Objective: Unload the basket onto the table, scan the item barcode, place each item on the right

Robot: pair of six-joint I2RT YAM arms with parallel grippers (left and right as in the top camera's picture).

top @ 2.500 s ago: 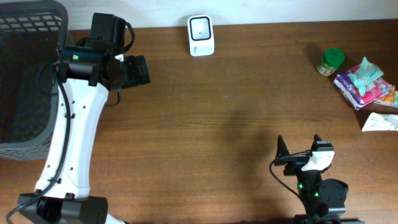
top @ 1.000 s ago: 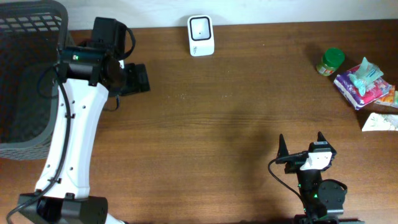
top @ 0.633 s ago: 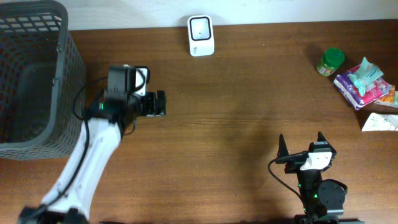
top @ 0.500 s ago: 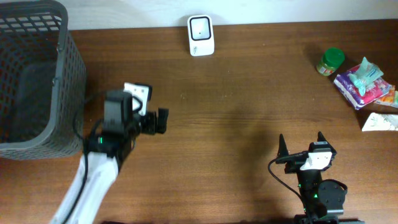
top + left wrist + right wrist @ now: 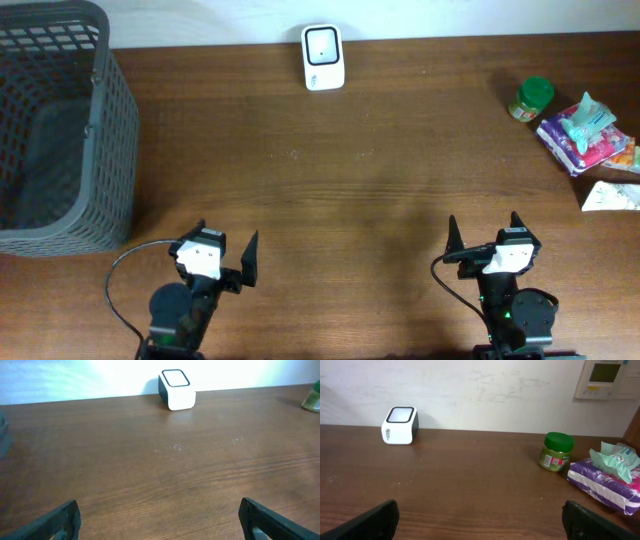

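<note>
- Overhead: the left gripper (image 5: 226, 238) sits low at the near edge of the table (image 5: 380, 170), jaws spread wide with nothing between them. The right gripper (image 5: 482, 222) sits low at the near edge too, well apart from the left one, its jaws likewise spread and empty.
- Overhead: the scanner (image 5: 323, 57), a small white box with a dark window, stands at the far edge near the middle. The goods lie together at the far right: a green-lidded jar (image 5: 531, 98), a tissue pack (image 5: 583, 132) just beside it, and a white packet (image 5: 608, 196) nearer the front (which one bears the barcode cannot be told). A dark mesh basket (image 5: 112, 150) fills the far left corner.
- Left wrist: the left gripper (image 5: 159, 505) has both dark jaws at the bottom corners, bare wood between them. The scanner (image 5: 176, 389) stands ahead by the wall; the jar (image 5: 313, 399) is a green blur at the right edge.
- Right wrist: the right gripper (image 5: 480, 505) is also released, holding nothing. The scanner (image 5: 400, 425) is far left, the jar (image 5: 556, 451) upright to the right, the tissue pack (image 5: 607, 480) just beside it. A wall panel (image 5: 605, 379) hangs above.
</note>
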